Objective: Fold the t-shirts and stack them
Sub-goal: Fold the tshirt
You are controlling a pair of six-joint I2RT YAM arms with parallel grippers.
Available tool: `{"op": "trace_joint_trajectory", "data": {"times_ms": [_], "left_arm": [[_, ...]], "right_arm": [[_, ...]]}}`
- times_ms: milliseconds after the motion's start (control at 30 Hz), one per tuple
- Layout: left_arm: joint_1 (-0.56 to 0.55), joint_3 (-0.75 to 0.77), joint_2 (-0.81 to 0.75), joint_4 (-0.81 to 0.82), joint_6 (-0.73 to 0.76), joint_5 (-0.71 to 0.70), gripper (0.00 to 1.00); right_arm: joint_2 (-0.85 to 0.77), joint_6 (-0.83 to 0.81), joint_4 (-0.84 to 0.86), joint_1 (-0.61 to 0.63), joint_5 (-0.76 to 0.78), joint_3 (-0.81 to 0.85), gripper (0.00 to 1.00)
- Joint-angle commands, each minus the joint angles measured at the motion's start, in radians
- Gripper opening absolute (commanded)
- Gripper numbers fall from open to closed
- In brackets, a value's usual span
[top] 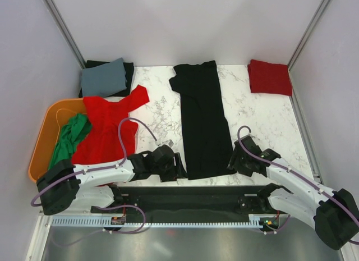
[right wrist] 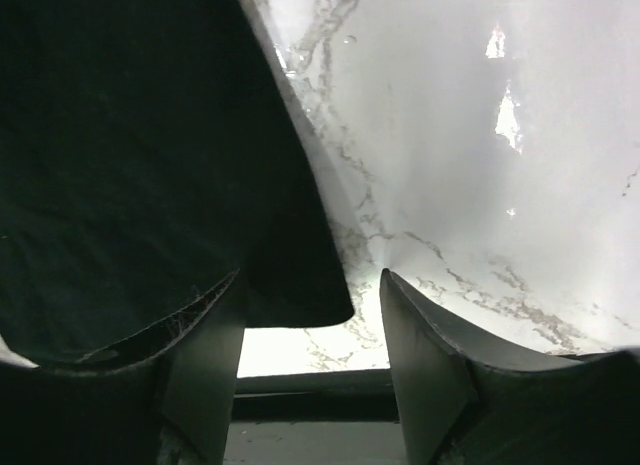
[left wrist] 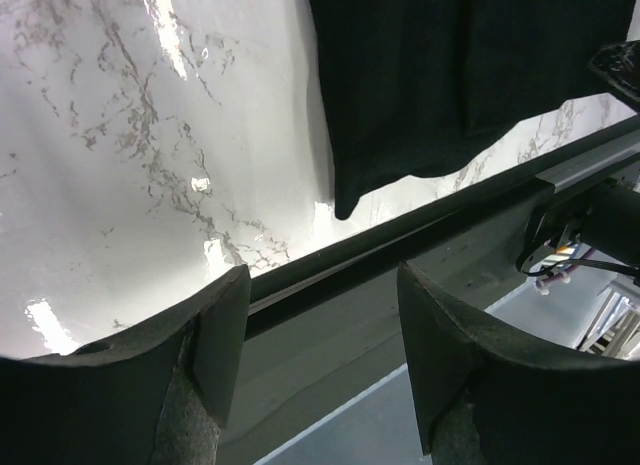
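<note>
Only the overhead view shows the whole black t-shirt, a long strip at frame centre. Both arms lie low, flanking its lower hem. Left gripper: wide, empty. Right gripper: wide, straddling the hem corner.

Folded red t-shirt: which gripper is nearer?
Right. This side of the folded red t-shirt, the right gripper is at the black t-shirt, near right corner; the left gripper is at its near left corner.
</note>
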Motion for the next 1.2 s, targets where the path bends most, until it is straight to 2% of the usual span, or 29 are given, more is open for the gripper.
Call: {"op": "trace_joint_trajectory", "data": {"times_ms": [0,100,133,300,533,867,967,1000,1033,1100,1167], "left_arm": [[-0.012,0.012,-0.006,0.051,-0.056,-0.043,0.67],[-0.015,0.004,-0.005,0.054,-0.063,-0.072,0.67],[-0.017,0.001,0.000,0.058,-0.070,-0.077,0.66],[-0.021,-0.022,0.015,0.095,-0.096,-0.087,0.64],[-0.035,-0.032,0.081,0.184,-0.112,-0.092,0.61],[-0.049,-0.023,0.202,0.310,-0.135,-0.103,0.51],[-0.049,-0.014,0.213,0.315,-0.132,-0.112,0.42],[-0.051,-0.011,0.214,0.319,-0.133,-0.112,0.32],[-0.052,-0.008,0.217,0.322,-0.130,-0.113,0.28],[-0.051,-0.005,0.210,0.324,-0.125,-0.115,0.15],[-0.051,0.004,0.182,0.296,-0.115,-0.120,0.09]], "right_arm": [[-0.002,0.016,0.043,0.004,0.052,-0.023,0.61],[-0.006,0.024,0.072,0.005,0.032,-0.054,0.49],[-0.007,0.025,0.080,0.004,0.021,-0.067,0.41],[-0.010,0.010,0.103,0.005,0.001,-0.089,0.23],[-0.007,-0.010,0.109,0.005,-0.003,-0.091,0.14],[0.008,-0.039,0.114,0.005,-0.002,-0.086,0.09],[0.007,-0.041,0.111,0.005,-0.005,-0.086,0.08],[0.007,-0.042,0.112,0.005,-0.006,-0.084,0.06],[0.007,-0.044,0.109,0.005,-0.013,-0.084,0.01],[0.005,-0.048,0.103,0.005,-0.023,-0.075,0.00],[-0.007,-0.055,0.076,0.007,-0.039,-0.042,0.00]]}}
